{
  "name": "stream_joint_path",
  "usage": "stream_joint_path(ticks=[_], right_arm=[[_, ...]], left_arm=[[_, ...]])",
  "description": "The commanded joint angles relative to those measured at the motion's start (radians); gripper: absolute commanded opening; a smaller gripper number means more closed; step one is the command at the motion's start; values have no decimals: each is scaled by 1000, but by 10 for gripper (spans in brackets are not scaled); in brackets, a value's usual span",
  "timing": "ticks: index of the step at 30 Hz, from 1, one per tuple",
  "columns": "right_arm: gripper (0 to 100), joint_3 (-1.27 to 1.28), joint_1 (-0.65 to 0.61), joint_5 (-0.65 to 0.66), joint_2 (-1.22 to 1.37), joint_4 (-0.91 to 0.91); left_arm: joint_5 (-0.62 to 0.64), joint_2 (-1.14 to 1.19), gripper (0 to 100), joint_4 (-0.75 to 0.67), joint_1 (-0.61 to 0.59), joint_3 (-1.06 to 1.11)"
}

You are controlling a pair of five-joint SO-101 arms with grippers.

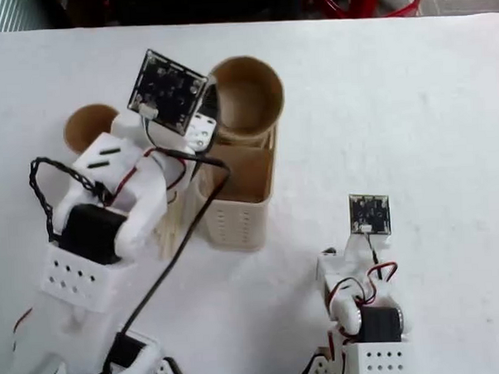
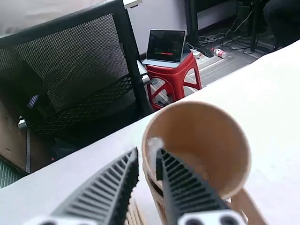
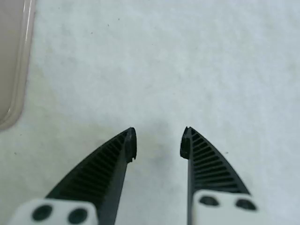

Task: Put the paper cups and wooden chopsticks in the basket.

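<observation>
The task looks partway done. One paper cup [image 1: 245, 92] is at the basket [image 1: 234, 221] but not yet released; a second paper cup [image 1: 85, 125] stands mouth up on the table [image 1: 420, 105] outside the basket, toward the far left corner, partly hidden behind the left arm.

The basket sits left of the table's centre, somewhat toward the far edge; the held cup is upright over its far end, mouth open upward. The left gripper [image 2: 146, 154] pinches this cup's rim, one finger inside the mouth and one outside, with the jaws closed on the wall.

Below the cup a brown surface shows inside the basket; I cannot tell whether it is the cup's own side or another cup already in. Pale strips that I take for the wooden chopsticks [image 2: 135, 213] lie just beside the cup's base in the left wrist view; I cannot tell whether they are inside the basket or against its outer wall.

The right gripper [image 3: 158, 140] hangs over bare table to the right of the basket, nearer the near edge, with its jaws apart and nothing between them; a corner of the basket shows at the edge of its wrist view.

As I judge it, what remains is to lower and release the held cup, bring the second cup over from the far left, and get the chopsticks into the basket if they are not there yet.
</observation>
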Motion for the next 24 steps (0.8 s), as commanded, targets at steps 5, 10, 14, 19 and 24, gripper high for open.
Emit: stream_joint_path(ticks=[5, 10, 14, 19, 24], right_arm=[[159, 9, -4, 8, -8, 7], [159, 9, -4, 8, -8, 7], [159, 9, -4, 8, -8, 7], [159, 9, -4, 8, -8, 7], [159, 9, -4, 8, -8, 7]], left_arm=[[-6, -8, 83, 5, -10, -146], [3, 28, 83, 20, -191, -141], [86, 140, 86, 0, -447, -124], [244, 294, 88, 37, -621, -109], [341, 409, 168, 86, -665, -109]])
